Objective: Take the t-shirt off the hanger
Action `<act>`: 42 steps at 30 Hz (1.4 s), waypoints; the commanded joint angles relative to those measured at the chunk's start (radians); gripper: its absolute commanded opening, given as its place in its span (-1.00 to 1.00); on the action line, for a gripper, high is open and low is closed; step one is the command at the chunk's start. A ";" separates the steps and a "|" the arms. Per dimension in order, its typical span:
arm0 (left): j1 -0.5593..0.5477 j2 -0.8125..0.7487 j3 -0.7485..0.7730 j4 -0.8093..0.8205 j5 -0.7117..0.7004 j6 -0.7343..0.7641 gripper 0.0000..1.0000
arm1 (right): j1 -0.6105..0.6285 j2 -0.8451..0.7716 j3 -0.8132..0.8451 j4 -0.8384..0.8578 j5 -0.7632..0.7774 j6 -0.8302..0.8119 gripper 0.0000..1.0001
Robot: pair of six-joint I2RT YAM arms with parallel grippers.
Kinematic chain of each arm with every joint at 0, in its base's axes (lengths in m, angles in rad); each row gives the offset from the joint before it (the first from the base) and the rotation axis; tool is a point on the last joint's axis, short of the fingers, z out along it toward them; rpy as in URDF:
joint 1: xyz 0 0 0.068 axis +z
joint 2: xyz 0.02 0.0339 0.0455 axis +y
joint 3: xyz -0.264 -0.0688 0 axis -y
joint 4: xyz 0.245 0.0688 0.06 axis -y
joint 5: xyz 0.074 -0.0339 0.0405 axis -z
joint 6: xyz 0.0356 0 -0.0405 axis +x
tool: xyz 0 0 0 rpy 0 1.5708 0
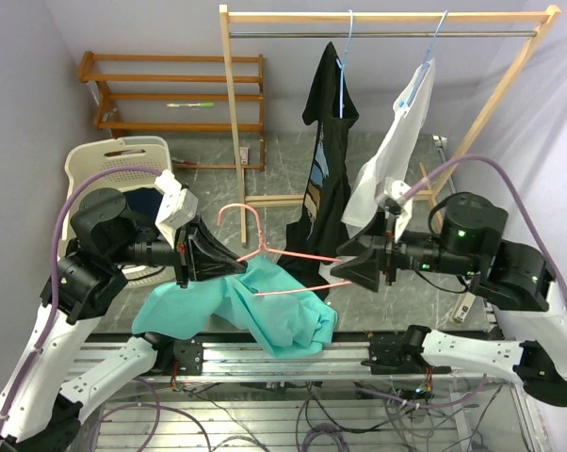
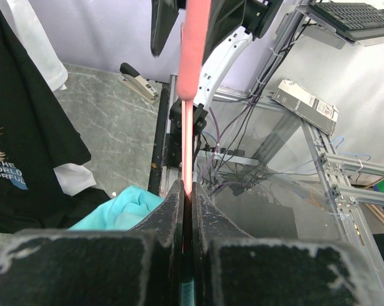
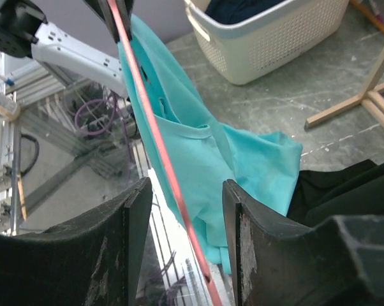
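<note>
A pink wire hanger (image 1: 298, 255) is held in the air between my two grippers. My left gripper (image 1: 244, 262) is shut on its left end; in the left wrist view the pink wire (image 2: 193, 57) runs out from between the pressed fingers of that gripper (image 2: 187, 191). My right gripper (image 1: 338, 268) is open around the hanger's right end; in the right wrist view the wire (image 3: 155, 137) passes between the spread jaws of that gripper (image 3: 185, 185) without touching them. The teal t-shirt (image 1: 246, 311) hangs bunched from the hanger's left part and sags below it; it also shows in both wrist views (image 2: 125, 210) (image 3: 236, 159).
A wooden clothes rack (image 1: 387, 17) behind holds a black t-shirt (image 1: 331, 141) and a white shirt (image 1: 396, 151) on blue hangers, close behind the right gripper. A white laundry basket (image 1: 95, 160) stands at the left, a wooden shelf (image 1: 170, 89) behind it.
</note>
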 commanded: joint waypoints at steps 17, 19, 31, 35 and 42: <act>-0.005 0.006 0.003 -0.047 -0.382 0.019 -0.26 | -0.002 -0.007 0.053 -0.090 0.133 0.015 -1.00; -0.005 0.004 -0.009 -0.058 -0.484 0.017 -0.20 | -0.003 -0.008 0.077 -0.135 0.170 0.026 -1.00; -0.004 -0.172 -0.143 -0.096 -0.818 0.004 0.12 | -0.002 0.078 0.172 -0.355 0.033 0.017 -1.00; -0.005 -0.257 -0.193 -0.114 -0.864 -0.017 0.11 | -0.001 0.113 0.248 -0.360 0.033 0.026 -1.00; -0.005 -0.398 -0.254 -0.089 -0.909 -0.060 0.12 | -0.003 0.190 0.339 -0.387 0.144 0.060 -1.00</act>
